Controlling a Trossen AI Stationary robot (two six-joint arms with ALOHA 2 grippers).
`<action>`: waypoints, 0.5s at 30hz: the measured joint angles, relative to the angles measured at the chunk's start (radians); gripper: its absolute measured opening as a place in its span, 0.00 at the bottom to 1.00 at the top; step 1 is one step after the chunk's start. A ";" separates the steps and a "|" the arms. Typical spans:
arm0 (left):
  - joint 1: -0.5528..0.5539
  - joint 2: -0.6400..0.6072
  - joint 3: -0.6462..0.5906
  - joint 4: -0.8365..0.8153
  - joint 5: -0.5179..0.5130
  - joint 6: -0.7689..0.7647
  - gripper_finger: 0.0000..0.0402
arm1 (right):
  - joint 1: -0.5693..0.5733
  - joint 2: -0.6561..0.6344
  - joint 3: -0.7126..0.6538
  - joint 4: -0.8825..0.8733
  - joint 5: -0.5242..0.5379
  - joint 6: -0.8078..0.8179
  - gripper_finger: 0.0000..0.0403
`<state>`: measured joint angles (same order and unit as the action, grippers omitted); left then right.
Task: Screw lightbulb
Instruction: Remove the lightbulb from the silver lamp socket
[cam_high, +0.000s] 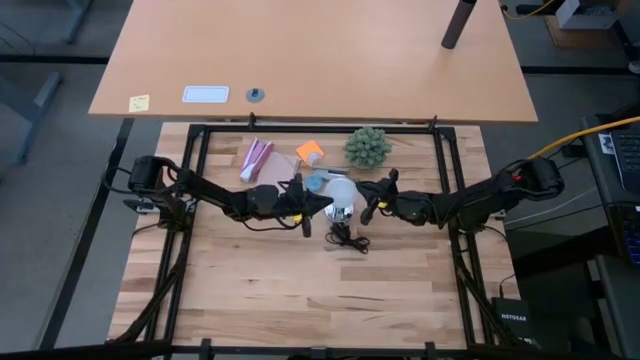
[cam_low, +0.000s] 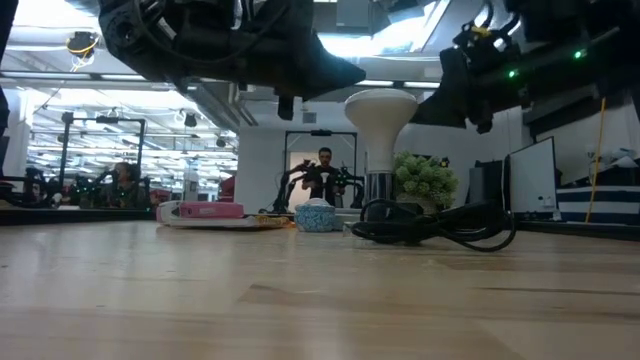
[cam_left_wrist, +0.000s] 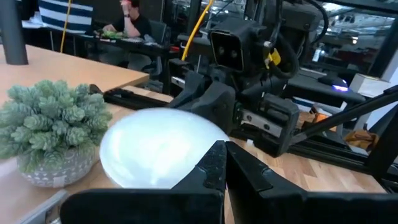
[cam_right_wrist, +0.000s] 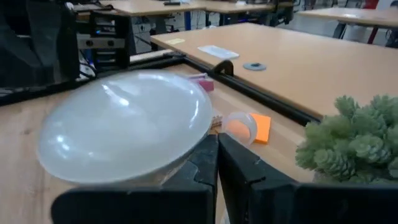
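so the lightbulb (cam_high: 342, 190) is sitting upright in the shiny silver socket base (cam_low: 378, 186) near the middle of the wooden table (cam_high: 280, 290), globe end up, with the black cord (cam_low: 440, 226) curled on the near side of it. both arms come in from the sides and meet at it. the left gripper (cam_high: 318, 207) is just to the bulb's left, up around globe height, fingers pressed together with nothing between them, in its wrist cam the tips meet right in front of the globe. the right gripper (cam_high: 366, 205) is just to the bulb's right, fingers pressed together too, also not pinching anything. the green spiky plant (cam_high: 368, 147) sits just behind, with a pink box (cam_high: 255, 158), an orange sticky pad (cam_high: 310, 152) and a small blue cup (cam_low: 319, 215) to the left of the bulb.
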<state>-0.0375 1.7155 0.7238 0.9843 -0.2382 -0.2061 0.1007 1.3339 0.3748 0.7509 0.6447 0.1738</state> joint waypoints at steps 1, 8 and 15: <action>0.000 -0.005 0.000 -0.002 -0.005 0.005 0.00 | 0.006 -0.010 0.000 -0.001 0.009 -0.009 0.04; 0.018 -0.012 0.002 0.043 -0.013 0.026 0.00 | 0.096 -0.130 0.000 -0.016 0.144 -0.130 0.04; 0.077 -0.013 0.002 0.057 -0.013 0.026 0.00 | 0.209 -0.222 0.000 -0.011 0.144 -0.123 0.04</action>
<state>0.0397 1.7027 0.7258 1.0416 -0.2516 -0.1806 0.3100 1.1122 0.3752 0.7395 0.7890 0.0510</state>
